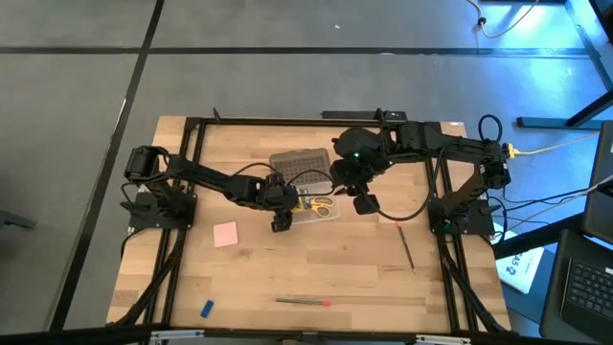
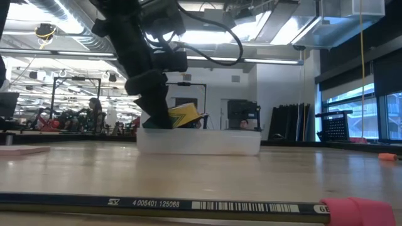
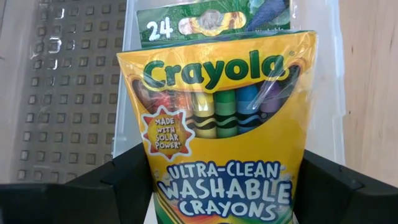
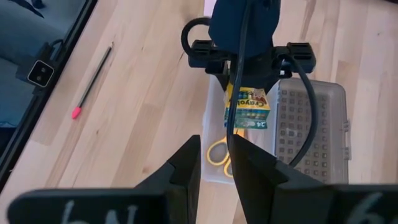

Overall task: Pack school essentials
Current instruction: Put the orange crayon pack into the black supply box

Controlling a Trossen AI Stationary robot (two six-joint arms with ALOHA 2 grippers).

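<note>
My left gripper (image 3: 224, 183) is opening around a yellow-green crayon box (image 3: 224, 112) over a clear case (image 1: 326, 217) at the table's middle. In the low view the box (image 2: 184, 116) shows tilted just above the case's rim (image 2: 207, 133). Yellow-handled scissors (image 4: 217, 152) lie inside the case. My right gripper (image 4: 214, 167) hangs high above the case's right side, its fingers a little apart with nothing between them. A pink notepad (image 1: 225, 234) lies flat to the left. A blue eraser (image 1: 206, 308) and a pencil (image 1: 305, 301) lie near the front edge. My left gripper has the crayon box between its two fingers, one finger on each narrow side (image 3: 149, 186), near the end away from the green flap. The fingers slant down from the table's left. The box is tilted, its green flap end (image 4: 252, 123) pointing down over the case. Whether that end touches the case I cannot tell.
The grey studded lid (image 1: 302, 165) lies flat beside the case, on its far side. A second pencil (image 1: 407, 246) lies to the right, near my right arm's base. Black frame rails (image 1: 182, 240) run along both sides of the table.
</note>
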